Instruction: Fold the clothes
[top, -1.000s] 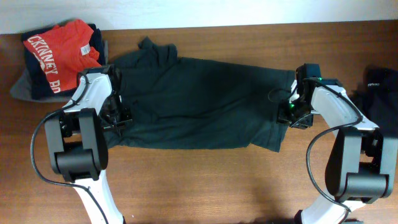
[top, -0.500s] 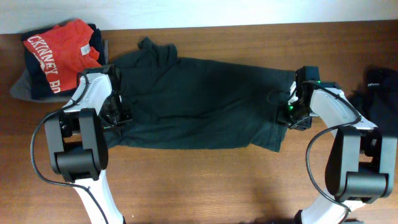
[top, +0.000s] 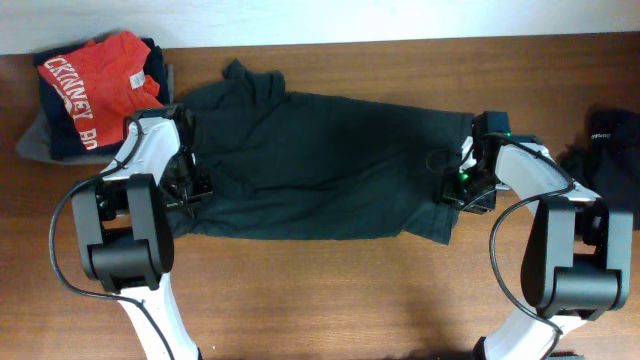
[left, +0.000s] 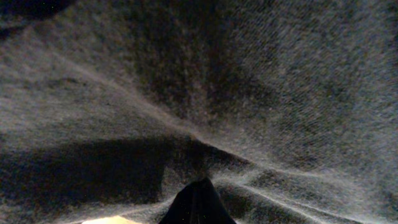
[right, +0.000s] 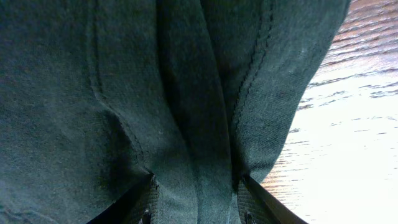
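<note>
A dark grey-green T-shirt (top: 320, 170) lies spread across the middle of the wooden table. My left gripper (top: 190, 185) is at its left edge. In the left wrist view the cloth (left: 249, 74) fills the frame, and its creases run into my left gripper (left: 198, 194), whose jaws are shut on it. My right gripper (top: 455, 185) is at the shirt's right edge. In the right wrist view a bunched fold of the shirt (right: 93, 81) with stitched seams sits between the fingers (right: 146, 199), and my right gripper (right: 196, 193) is closing on that fold.
A folded pile topped by a red shirt (top: 95, 90) with white lettering sits at the back left. A black garment (top: 610, 140) lies at the right edge. Bare table (top: 330, 290) runs along the front, and its wood (right: 348, 124) shows beside the hem.
My right gripper has shifted slightly to the left while the shirt's right edge has stayed put. The left arm has stayed put.
</note>
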